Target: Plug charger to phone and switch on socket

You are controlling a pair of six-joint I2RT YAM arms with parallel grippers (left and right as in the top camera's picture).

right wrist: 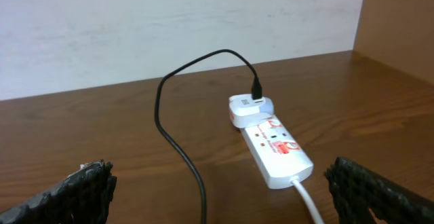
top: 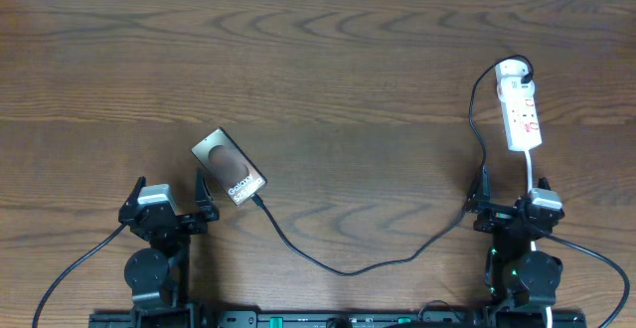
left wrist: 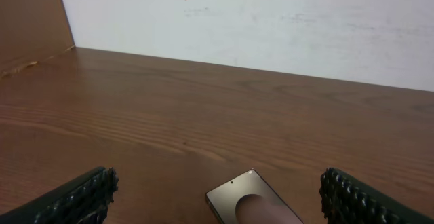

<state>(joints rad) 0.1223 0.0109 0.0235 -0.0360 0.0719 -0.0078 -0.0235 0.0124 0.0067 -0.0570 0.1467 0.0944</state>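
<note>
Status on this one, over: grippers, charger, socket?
Left gripper and right gripper open, empty. Charger tip at phone edge, seating unclear. Socket switch unreadable. Charger slack lies just ahead of right gripper.

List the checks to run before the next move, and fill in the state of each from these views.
1. Left gripper open and empty: ok.
2. Right gripper open and empty: ok.
3. Brownish-grey rectangular smartphone lying flat on the table just ahead of the left gripper: ok.
4. Thin black charger cable seated in the smartphone: cannot tell. Its tip ends right at the phone's near end.
5. Cable's other end plugged into the white adapter on the narrow white power strip: ok.
6. Power strip switched on: cannot tell, because the switch position is too small to read.
</note>
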